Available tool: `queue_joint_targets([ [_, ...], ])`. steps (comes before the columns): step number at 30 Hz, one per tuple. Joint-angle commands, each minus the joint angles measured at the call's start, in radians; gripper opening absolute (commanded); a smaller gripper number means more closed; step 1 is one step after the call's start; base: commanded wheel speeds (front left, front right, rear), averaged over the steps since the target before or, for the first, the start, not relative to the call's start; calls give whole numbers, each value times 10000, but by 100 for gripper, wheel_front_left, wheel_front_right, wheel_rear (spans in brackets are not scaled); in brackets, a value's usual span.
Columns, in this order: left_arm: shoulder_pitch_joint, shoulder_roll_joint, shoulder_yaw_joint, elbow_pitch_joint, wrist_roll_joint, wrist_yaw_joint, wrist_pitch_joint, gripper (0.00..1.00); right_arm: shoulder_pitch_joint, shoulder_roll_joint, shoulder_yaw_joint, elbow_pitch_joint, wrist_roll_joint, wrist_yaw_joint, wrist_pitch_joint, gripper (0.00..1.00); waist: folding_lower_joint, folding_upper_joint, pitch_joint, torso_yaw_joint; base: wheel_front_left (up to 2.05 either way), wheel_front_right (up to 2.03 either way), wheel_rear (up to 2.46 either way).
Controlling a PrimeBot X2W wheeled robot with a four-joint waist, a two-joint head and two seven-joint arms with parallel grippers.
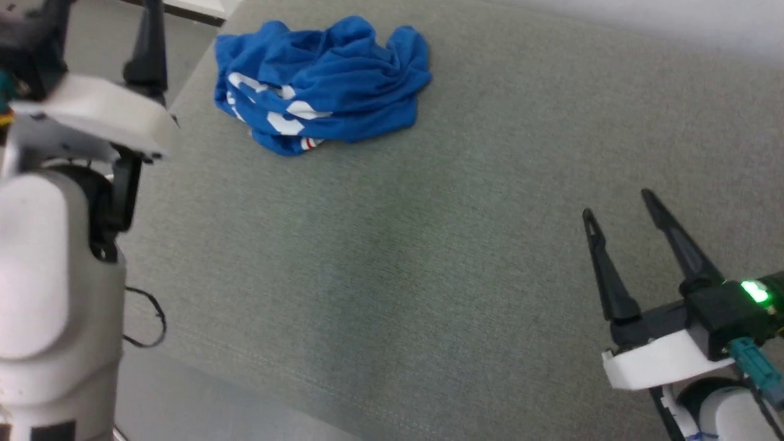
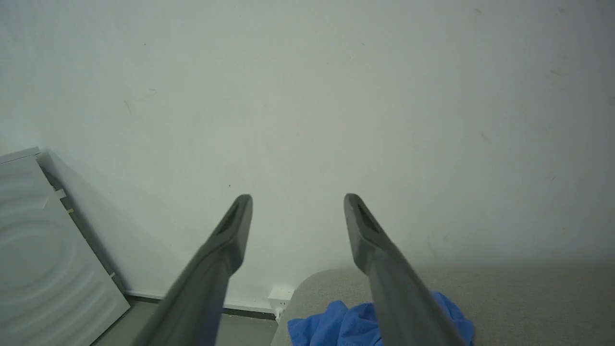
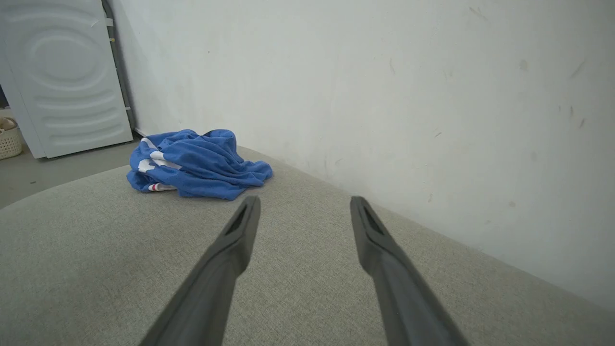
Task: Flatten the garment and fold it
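On the far left corner of the grey fabric surface (image 1: 392, 275), close to its rounded edge, the garment (image 1: 324, 86) is sitting in a crumpled heap. It's mostly bunched-up blue folds, with bits of white lettering showing and a tiny strip of red-and-white trim poking out on the near side. Neither arm is touching it. The right gripper (image 1: 617, 205) hangs over the near right part of the surface, well apart from the shirt, with its two dark fingers spread wide and nothing between them. The left gripper (image 2: 298, 204) is up at the left side, fingers also spread and empty, aimed mostly at the pale wall (image 2: 336, 96), with the blue heap peeking out low behind its fingers. There's a white ribbed panel (image 3: 62, 72) standing on the floor past the shirt.
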Motion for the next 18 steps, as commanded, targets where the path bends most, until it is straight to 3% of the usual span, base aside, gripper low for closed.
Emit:
queue_joint_targets([
  [1, -348, 75, 96, 269, -205, -143, 128, 100, -202, -117, 2, -233, -12, -21, 68, 100, -2, 0, 948, -717, 0, 0, 0],
  [11, -1755, 624, -124, 2329, -1008, -940, 1476, 100, -675, -777, 16, -1660, 243, -21, 669, 100, -2, 0, 2325, -1576, 0, 0, 0],
  [18, -2113, 886, -407, 3495, -1584, -1137, 2945, 100, -932, -1027, -61, -2130, 386, -21, 944, 100, -2, 0, 2952, -2174, 0, 0, 0],
])
